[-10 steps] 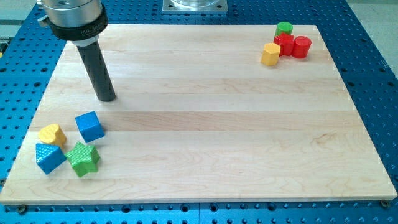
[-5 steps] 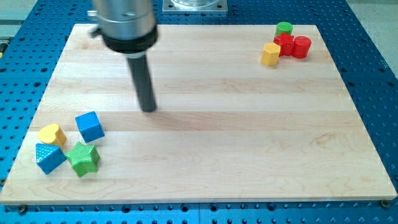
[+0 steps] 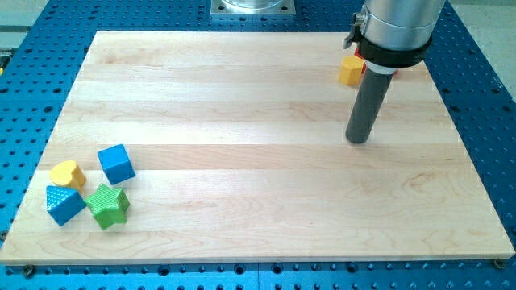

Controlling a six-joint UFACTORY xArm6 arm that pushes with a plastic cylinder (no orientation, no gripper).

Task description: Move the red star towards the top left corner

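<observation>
Red star is hiding behind the arm near the table's point(image 3: 242, 89) top right corner, so I cannot tell its exact spot. No claw is fitted; my tip point(image 3: 357, 140) is resting on bare wood, below a yellow block point(image 3: 349, 70). At the view's bottom left are sitting a blue cube point(image 3: 116, 163), yellow heart point(image 3: 67, 173), blue block point(image 3: 64, 205) and green star point(image 3: 108, 205).
</observation>
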